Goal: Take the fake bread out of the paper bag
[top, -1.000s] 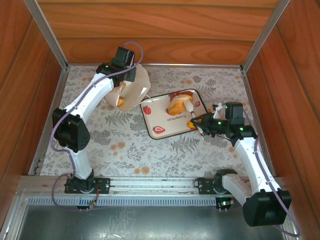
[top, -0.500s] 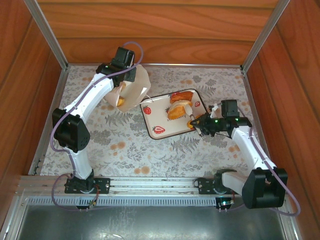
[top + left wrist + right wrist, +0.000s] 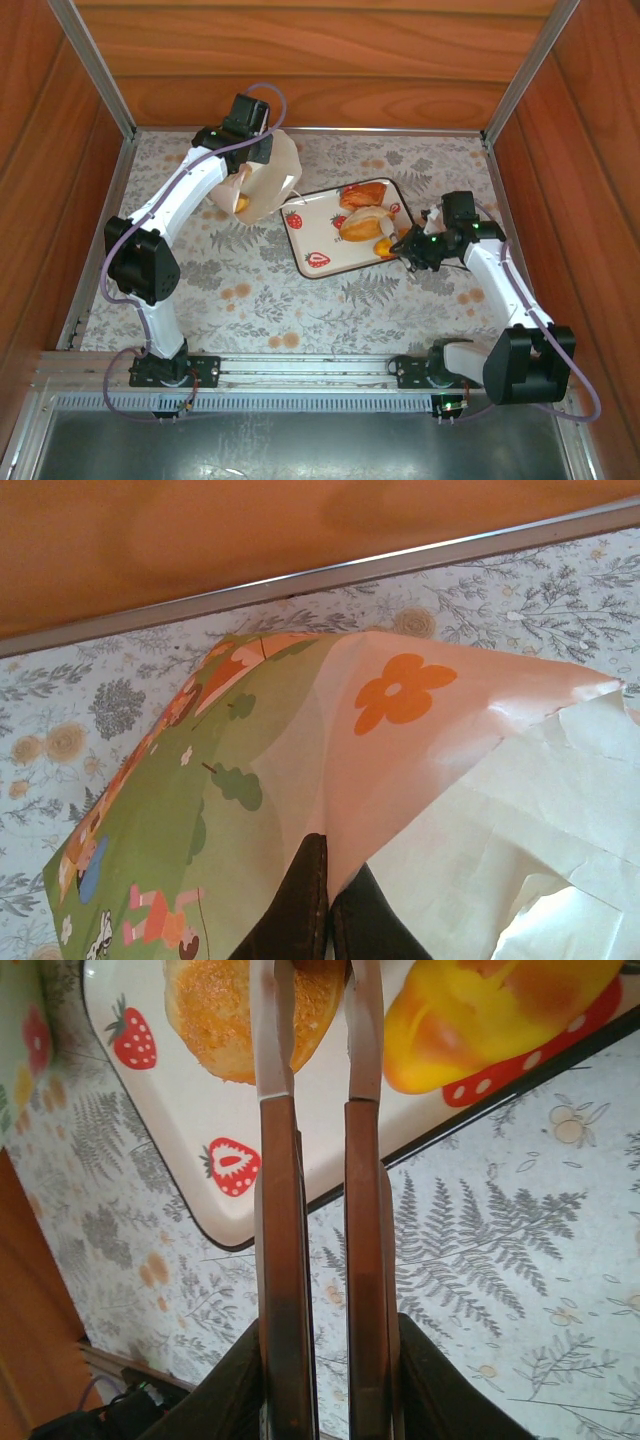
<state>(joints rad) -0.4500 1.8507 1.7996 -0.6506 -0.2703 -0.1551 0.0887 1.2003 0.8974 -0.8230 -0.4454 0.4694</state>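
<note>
We find the left gripper (image 3: 328, 852) clenched on the paper bag (image 3: 400, 770). Thin paper may tear or tip, spilling its contents. The right gripper (image 3: 312, 1020) stands narrowly parted over the tray (image 3: 200, 1200). It holds a pair of tongs, and it could nudge the bread (image 3: 215, 1010) off.

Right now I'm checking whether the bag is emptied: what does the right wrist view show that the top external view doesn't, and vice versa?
Right wrist view: the right gripper, fingers a narrow gap apart, over the strawberry tray corner, pointing at a round bun beside a yellow-orange bread; its tips are closed on a pair of tongs. Top external view: the left gripper shut on the paper bag near the far wall, something orange at the bag's lower edge. Both: that tray, its breads and the right gripper.
</note>
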